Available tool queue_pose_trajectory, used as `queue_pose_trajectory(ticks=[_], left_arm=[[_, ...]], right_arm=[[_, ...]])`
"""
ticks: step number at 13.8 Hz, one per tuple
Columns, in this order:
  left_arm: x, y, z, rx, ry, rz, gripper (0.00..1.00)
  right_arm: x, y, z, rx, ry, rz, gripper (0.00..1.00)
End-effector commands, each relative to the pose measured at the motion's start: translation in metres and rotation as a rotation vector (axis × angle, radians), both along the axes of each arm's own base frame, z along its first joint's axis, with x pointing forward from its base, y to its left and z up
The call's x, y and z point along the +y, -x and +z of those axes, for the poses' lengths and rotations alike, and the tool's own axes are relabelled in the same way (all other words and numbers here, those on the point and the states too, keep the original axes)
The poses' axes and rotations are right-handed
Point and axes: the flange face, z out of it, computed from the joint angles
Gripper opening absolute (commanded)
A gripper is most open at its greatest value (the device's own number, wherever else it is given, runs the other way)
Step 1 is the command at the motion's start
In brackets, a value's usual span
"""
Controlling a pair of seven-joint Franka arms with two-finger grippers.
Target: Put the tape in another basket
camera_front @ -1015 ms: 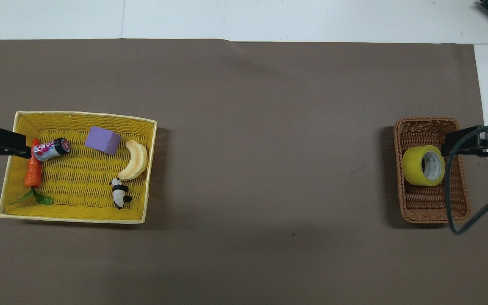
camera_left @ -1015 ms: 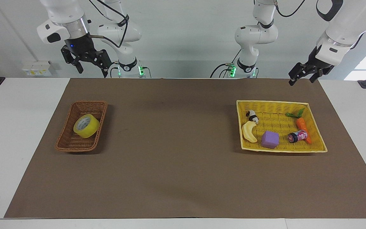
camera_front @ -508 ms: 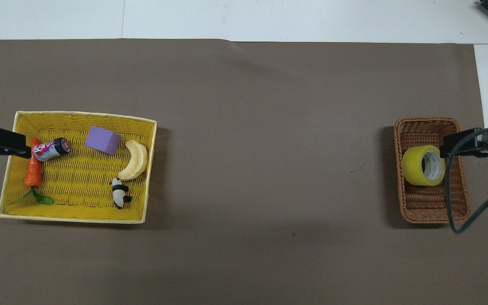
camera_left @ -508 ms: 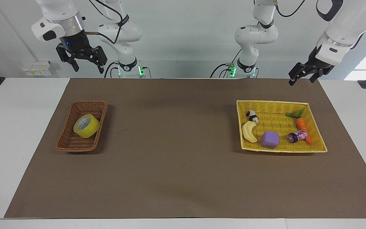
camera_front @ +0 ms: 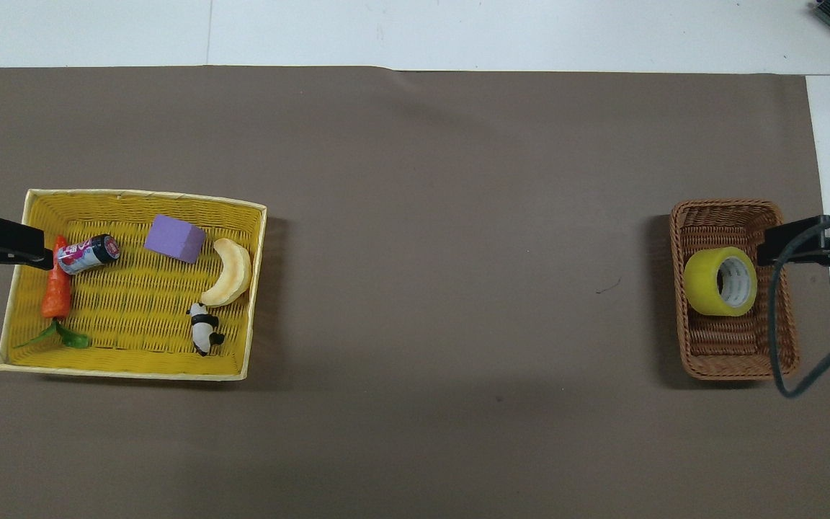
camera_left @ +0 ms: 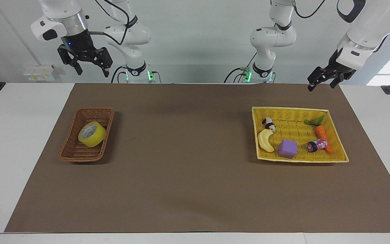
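Note:
The tape (camera_left: pixel 92 134) (camera_front: pixel 720 281), a yellow roll with a pale core, lies on its side in the dark brown wicker basket (camera_left: pixel 74 152) (camera_front: pixel 739 357) toward the right arm's end of the table. My right gripper (camera_left: pixel 93 72) hangs open and empty high above that basket. In the overhead view one of its fingers (camera_front: pixel 790 244) overlaps the basket's outer rim. My left gripper (camera_left: pixel 321 86) waits open and empty, raised over the outer edge of the yellow basket (camera_left: pixel 300 159) (camera_front: pixel 127 369). One of its fingers (camera_front: pixel 11 242) shows in the overhead view.
The yellow basket holds a purple cube (camera_left: pixel 287 148), a pale banana (camera_left: pixel 265 140), a panda figure (camera_left: pixel 268 123), a carrot (camera_left: pixel 323 137) and a small can (camera_left: pixel 316 145). A brown mat (camera_left: pixel 188 169) covers the table between the baskets. A black cable (camera_front: pixel 782 324) hangs over the brown basket's edge.
My right gripper has barely moved. The tape, both baskets and the left arm have not moved.

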Motion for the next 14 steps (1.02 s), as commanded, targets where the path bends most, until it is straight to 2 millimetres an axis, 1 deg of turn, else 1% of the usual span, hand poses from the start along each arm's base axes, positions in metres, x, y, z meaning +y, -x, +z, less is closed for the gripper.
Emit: queue_pose_trajectory(ticks=[1, 10, 14], left_arm=[[0.0043, 0.0019, 0.0056, 0.001, -0.010, -0.007, 1.00], [0.0051, 0.0019, 0.0056, 0.001, -0.010, -0.004, 1.00], [0.0051, 0.0019, 0.0056, 0.001, -0.010, -0.005, 1.00]], right_arm=[[-0.0043, 0.0058, -0.0003, -0.005, -0.028, 0.016, 1.00], [-0.0019, 0.0064, -0.0002, -0.005, -0.028, 0.022, 1.00], [-0.0011, 0.0064, -0.0010, -0.003, -0.028, 0.063, 1.00]])
